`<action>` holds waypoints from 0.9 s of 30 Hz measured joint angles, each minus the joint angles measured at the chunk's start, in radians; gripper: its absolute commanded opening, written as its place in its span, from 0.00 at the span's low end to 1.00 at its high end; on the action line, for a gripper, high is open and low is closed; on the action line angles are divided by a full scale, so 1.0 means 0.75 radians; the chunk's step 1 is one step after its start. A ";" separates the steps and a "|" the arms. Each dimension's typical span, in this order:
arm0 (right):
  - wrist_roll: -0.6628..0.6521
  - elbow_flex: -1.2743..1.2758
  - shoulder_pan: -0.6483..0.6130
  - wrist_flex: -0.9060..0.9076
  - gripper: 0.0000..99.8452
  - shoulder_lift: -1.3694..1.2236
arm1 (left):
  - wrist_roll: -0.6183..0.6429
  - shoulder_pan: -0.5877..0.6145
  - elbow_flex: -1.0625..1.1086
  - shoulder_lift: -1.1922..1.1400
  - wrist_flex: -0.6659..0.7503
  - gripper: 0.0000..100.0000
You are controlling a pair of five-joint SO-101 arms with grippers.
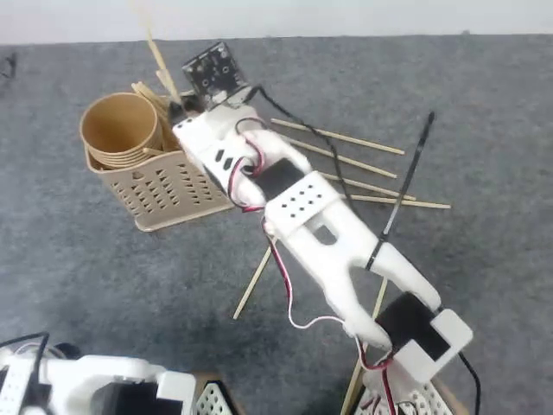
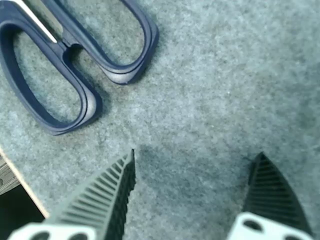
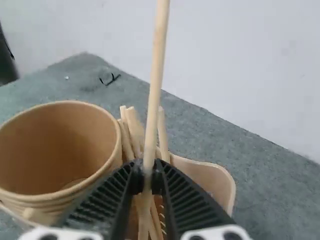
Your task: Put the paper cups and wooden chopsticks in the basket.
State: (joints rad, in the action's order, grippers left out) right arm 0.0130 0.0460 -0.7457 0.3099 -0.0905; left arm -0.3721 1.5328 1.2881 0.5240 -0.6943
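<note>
The right gripper (image 3: 145, 182) pinches a chopstick (image 3: 157, 75) upright at the basket (image 3: 220, 185), beside the cups (image 3: 55, 145), toward the mat's (image 1: 86, 303) far left. Next it likely needs to lower and let go. More chopsticks (image 1: 346, 160) lie mid-mat. The left gripper (image 2: 195, 185) is spread near scissors (image 2: 65, 65).

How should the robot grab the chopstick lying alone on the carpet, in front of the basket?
Pinch the chopstick near its middle, coming down from above with the jaws across it. It lies flat on the carpet, long and thin, with bare carpet on both sides, so a middle grip should keep it level.
</note>
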 measured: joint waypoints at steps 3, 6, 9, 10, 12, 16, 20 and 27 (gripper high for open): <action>-0.004 0.002 0.000 0.016 0.22 0.000 | -0.002 0.000 0.000 0.000 0.000 0.35; -0.057 0.000 -0.004 0.119 0.32 0.031 | -0.002 0.000 0.000 0.000 0.000 0.35; -0.117 0.000 -0.018 0.198 0.28 0.074 | 0.000 0.000 0.000 0.000 0.000 0.35; -0.135 0.000 -0.023 0.215 0.25 0.088 | 0.000 0.000 0.000 0.000 0.000 0.35; -0.174 0.002 -0.023 0.248 0.21 0.117 | 0.000 0.000 0.000 0.000 0.000 0.35; -0.264 0.004 -0.018 0.333 0.16 0.254 | -0.002 0.000 0.000 0.000 0.000 0.35; -0.366 0.004 0.025 0.434 0.15 0.501 | -0.002 0.000 0.000 0.000 0.000 0.35; -0.395 0.002 0.342 0.734 0.15 1.009 | -0.002 0.000 0.000 0.000 0.000 0.35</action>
State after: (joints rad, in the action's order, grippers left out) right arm -0.2831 0.0476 -0.4895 0.8608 0.6659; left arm -0.3736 1.5328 1.2881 0.5240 -0.6943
